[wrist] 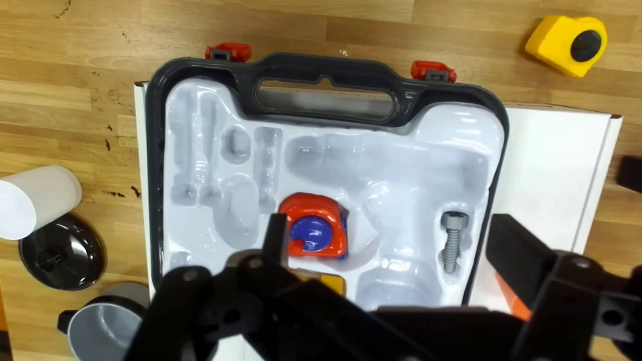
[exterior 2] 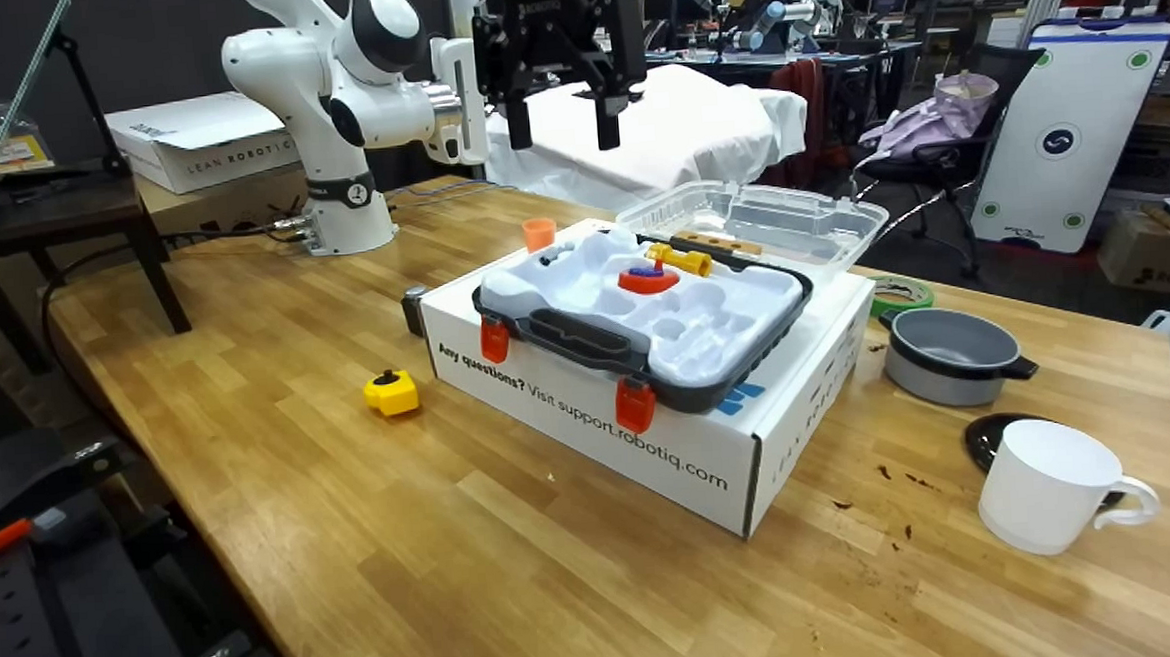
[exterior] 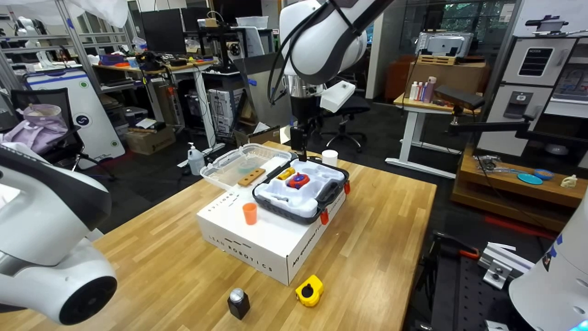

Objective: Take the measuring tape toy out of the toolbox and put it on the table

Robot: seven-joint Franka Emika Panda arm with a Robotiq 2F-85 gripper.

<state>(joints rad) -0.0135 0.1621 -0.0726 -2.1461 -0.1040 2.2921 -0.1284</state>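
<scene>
The red measuring tape toy with a blue disc (wrist: 321, 228) lies in the white moulded tray of the open black toolbox (wrist: 155, 190). The toy shows in both exterior views (exterior: 298, 180) (exterior 2: 649, 282), as does the toolbox (exterior: 330, 195) (exterior 2: 586, 340). My gripper (wrist: 388, 225) is open and empty. It hangs above the toolbox, apart from the toy, in both exterior views (exterior: 299, 149) (exterior 2: 563, 137). In the wrist view its left finger covers the toy's lower left edge. The wooden table (exterior 2: 405, 518) (exterior: 367, 230) lies below.
The toolbox stands on a white box (exterior: 243, 241). A yellow tape measure (wrist: 564, 45) lies on the table. A grey screw (wrist: 454, 240) and a yellow toy (exterior 2: 680, 259) sit in the tray. An orange cup (exterior: 250, 214), grey pot (exterior 2: 952, 349) and white mug (exterior 2: 1049, 484) stand nearby.
</scene>
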